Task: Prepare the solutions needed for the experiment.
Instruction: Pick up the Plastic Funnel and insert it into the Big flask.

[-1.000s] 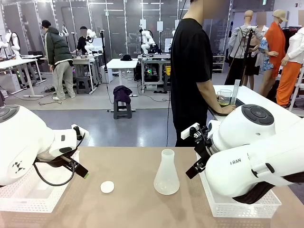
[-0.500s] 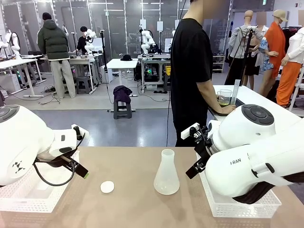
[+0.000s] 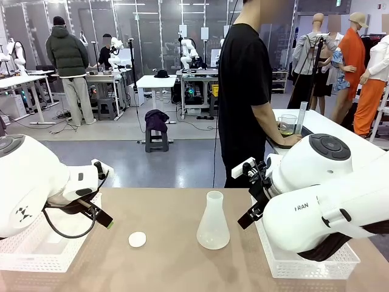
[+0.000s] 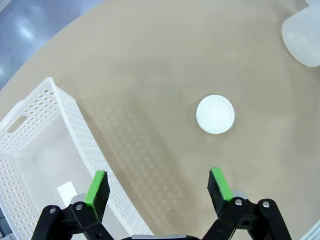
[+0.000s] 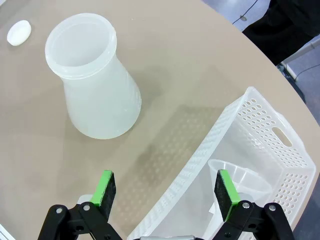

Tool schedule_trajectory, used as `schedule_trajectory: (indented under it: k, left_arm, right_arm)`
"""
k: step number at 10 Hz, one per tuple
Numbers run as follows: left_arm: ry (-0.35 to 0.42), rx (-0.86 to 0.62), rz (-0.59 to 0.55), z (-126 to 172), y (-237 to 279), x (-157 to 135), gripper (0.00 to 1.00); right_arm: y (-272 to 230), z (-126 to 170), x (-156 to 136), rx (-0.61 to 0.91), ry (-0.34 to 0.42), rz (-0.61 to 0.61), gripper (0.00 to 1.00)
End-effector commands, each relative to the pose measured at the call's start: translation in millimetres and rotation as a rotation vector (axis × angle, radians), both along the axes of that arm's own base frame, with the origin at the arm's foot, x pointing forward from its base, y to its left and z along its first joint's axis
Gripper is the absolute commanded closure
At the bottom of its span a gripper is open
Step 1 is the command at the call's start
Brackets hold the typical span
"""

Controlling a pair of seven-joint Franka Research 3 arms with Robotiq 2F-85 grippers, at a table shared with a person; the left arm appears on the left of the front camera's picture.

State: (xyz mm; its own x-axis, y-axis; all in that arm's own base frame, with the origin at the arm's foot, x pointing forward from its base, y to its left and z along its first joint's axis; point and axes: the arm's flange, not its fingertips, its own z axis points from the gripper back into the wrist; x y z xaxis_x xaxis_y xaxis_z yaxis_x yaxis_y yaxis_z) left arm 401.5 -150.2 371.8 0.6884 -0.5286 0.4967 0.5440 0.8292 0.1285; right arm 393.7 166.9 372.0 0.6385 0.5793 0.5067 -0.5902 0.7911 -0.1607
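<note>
Early step, by look of it: flask (image 3: pixel 213 222) stands empty mid-tabletop (image 3: pixel 170 267), nothing poured yet. Solution (image 3: pixel 286 130), pale yellow-green, lies shallow in beaker (image 3: pixel 287 123) well beyond flask, beside person's hand (image 3: pixel 290 140). Left hand (image 4: pixel 157 172) spread wide, empty, hovering left of flask near white cap (image 4: pixel 215 114). Right hand (image 5: pixel 164 175) spread, empty, just right of flask, over basket (image 5: pixel 280 145) holding funnel (image 5: pixel 240 177). Next move probably needs funnel at flask mouth, or beaker brought over.
</note>
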Motion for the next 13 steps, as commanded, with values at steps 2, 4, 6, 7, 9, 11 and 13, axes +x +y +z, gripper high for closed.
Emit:
schedule_trajectory:
  k: [2,4,6,7,9,11,13]
  left_arm:
    - [0.000,0.000,0.000,0.0,0.1,0.0,0.00]
    - [0.000,0.000,0.000,0.0,0.1,0.0,0.00]
    - [0.000,0.000,0.000,0.0,0.1,0.0,0.00]
    - [0.000,0.000,0.000,0.0,0.1,0.0,0.00]
    - [0.000,0.000,0.000,0.0,0.1,0.0,0.00]
    - [0.000,0.000,0.000,0.0,0.1,0.0,0.00]
    - [0.012,-0.088,-0.034,14.5,7.6,2.4,0.00]
  right_arm:
    - [-0.1,0.0,0.0,0.001,0.001,-0.002,0.00]
    - [-0.1,0.0,0.0,0.001,0.001,-0.002,0.00]
    - [-0.1,0.0,0.0,0.001,0.001,-0.002,0.00]
    - [-0.1,0.0,0.0,0.001,0.001,-0.002,0.00]
    - [-0.1,0.0,0.0,0.001,0.001,-0.002,0.00]
    - [-0.1,0.0,0.0,0.001,0.001,-0.002,0.00]
    - [-8.4,12.3,1.4,0.076,0.031,-0.040,0.00]
